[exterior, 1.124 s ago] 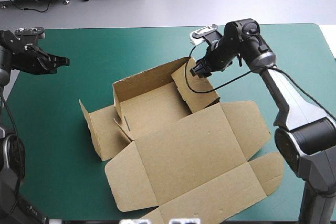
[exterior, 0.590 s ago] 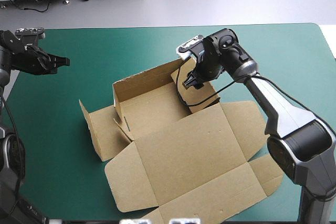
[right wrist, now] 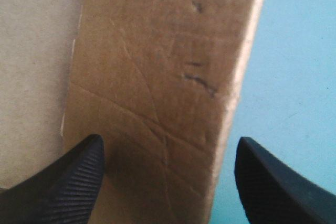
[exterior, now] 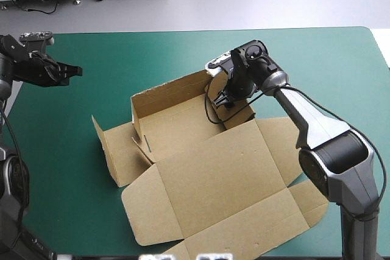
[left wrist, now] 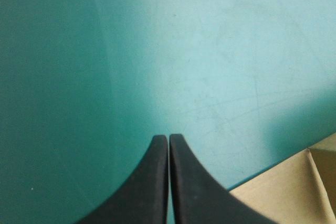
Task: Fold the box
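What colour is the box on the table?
Plain brown board all over; the high view shows the box best.

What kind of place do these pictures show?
Probably a robotics test bench: a left gripper and a right gripper on arms over a table with a teal-green cover, and a half-folded brown box on it.

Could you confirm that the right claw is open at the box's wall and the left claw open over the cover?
Not quite: the left wrist view shows the left claw shut over the cover; the right claw is indeed open at the box's wall.
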